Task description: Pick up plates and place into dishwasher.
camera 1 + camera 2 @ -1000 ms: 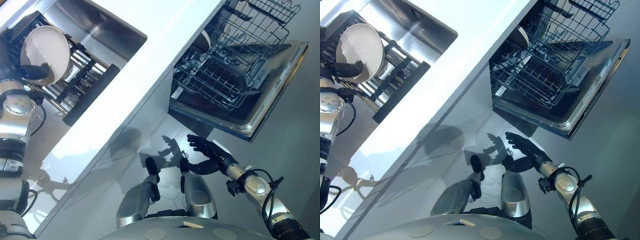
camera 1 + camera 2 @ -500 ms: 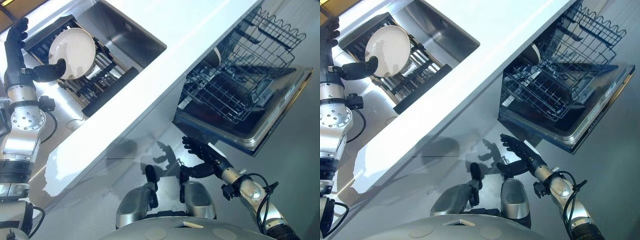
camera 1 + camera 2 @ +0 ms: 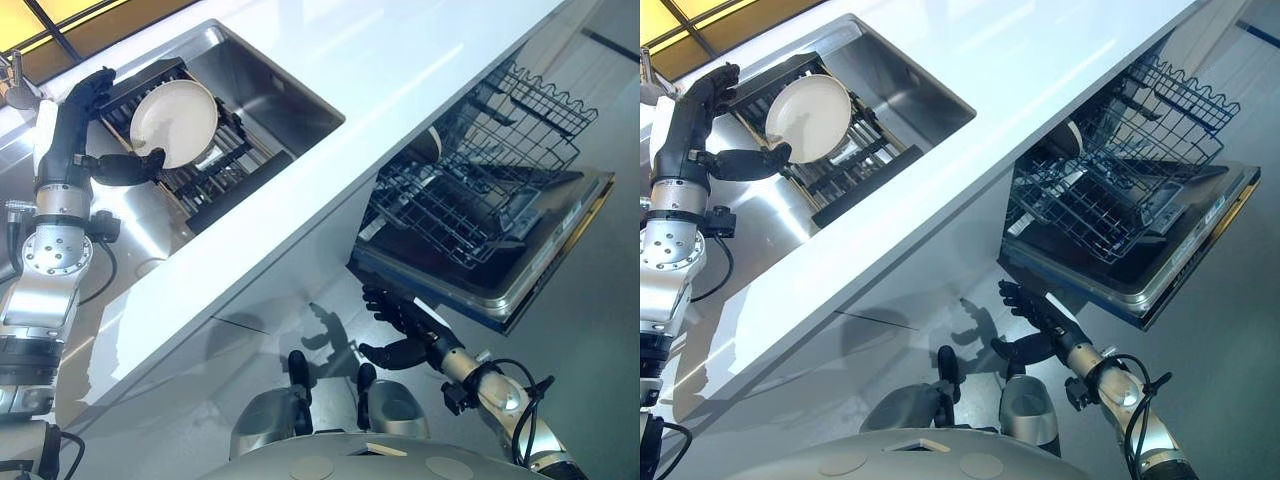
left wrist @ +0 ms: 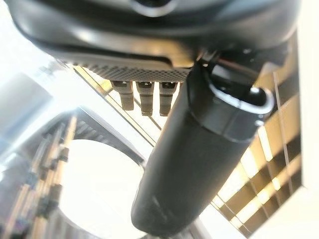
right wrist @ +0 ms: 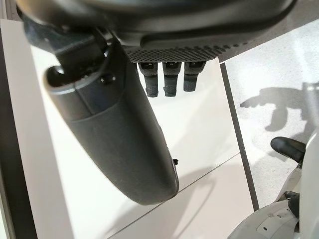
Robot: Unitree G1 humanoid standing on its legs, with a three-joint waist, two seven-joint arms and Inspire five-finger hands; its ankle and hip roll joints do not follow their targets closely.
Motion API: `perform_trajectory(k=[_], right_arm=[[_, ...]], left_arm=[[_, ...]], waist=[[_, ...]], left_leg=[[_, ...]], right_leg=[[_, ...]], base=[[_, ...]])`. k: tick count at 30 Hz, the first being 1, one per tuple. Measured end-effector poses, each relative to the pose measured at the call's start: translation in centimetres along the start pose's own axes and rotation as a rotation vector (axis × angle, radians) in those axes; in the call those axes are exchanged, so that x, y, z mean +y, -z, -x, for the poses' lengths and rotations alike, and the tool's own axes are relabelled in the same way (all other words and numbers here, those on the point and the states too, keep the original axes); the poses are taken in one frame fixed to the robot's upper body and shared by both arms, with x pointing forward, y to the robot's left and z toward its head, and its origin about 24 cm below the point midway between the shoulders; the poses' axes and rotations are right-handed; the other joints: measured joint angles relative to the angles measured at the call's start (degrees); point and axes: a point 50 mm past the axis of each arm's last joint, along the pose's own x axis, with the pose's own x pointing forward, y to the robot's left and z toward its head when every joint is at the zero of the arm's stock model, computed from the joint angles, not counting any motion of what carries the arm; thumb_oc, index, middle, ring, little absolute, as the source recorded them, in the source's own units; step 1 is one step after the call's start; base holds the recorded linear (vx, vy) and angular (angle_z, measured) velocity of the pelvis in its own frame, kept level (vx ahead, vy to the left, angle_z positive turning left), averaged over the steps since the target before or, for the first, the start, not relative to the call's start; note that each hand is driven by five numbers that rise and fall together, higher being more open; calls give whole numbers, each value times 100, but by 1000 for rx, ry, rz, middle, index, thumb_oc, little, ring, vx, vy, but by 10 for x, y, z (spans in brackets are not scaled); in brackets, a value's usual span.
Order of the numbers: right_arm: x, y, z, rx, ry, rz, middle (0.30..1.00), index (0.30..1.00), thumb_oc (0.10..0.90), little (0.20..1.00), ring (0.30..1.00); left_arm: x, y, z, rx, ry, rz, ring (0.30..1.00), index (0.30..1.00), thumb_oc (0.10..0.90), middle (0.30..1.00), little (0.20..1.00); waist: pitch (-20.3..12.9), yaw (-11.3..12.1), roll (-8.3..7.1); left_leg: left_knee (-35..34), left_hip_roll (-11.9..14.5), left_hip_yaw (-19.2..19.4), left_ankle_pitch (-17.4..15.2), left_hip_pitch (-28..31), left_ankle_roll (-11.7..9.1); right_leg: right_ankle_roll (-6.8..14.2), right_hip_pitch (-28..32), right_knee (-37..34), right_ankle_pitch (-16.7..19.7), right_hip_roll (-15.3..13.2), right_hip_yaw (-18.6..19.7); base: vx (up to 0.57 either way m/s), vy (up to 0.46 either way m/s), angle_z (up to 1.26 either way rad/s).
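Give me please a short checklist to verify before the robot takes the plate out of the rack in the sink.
1. Left hand at the plate: ok, thumb in front of its lower rim, fingers straight, off to the left of it.
2. Grasp closed on the plate: not ok, hand is open.
3. Plate lying in the dish rack: ok, nearly flat, face up.
4. Dishwasher door open: ok.
5. Lower rack pulled out with free slots: ok, its near part looks empty.
6. Right hand free: ok, open, holding nothing, low beside the door.
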Motion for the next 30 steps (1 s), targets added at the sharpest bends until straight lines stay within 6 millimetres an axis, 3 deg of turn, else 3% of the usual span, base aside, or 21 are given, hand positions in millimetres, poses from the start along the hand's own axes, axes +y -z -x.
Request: perform_trajectory(k=[9, 16, 26, 30], right_arm=[[1, 1, 0, 4, -1, -5, 900, 900, 800, 900, 900], [3, 6, 1, 23, -2, -11, 900, 900, 800, 900, 900], [3, 7, 1, 27, 5, -13, 900, 900, 800, 900, 900], [3, 8, 1, 28, 14, -15, 900, 900, 800, 900, 900]], left_arm=[[-30, -4, -3, 1, 139, -11, 900, 900, 800, 900, 900], [-40, -2, -7, 21, 173, -21, 900, 900, 800, 900, 900], [-42, 31, -7, 174, 179, -133, 900, 900, 800, 900, 900], [-37, 39, -8, 195, 97, -208, 900, 900, 800, 900, 900]], waist=[[-87, -154, -11], [-93, -316, -7], [-96, -548, -1], [-95, -565, 0]], left_leg=[[-8, 16, 125, -4, 50, -5], [-74, 37, 283, -14, 122, -19], [-150, 41, 431, 0, 190, 10], [-180, 41, 462, 1, 217, 10]], right_leg=[[0, -17, -10, 0, 39, 178], [-1, -66, 5, 1, 68, 334], [-2, -93, -12, 3, 87, 474], [-1, -98, -13, 2, 87, 489]], base=[[22, -39, -6], [24, -44, -13], [19, -22, -9], [14, -17, -3]])
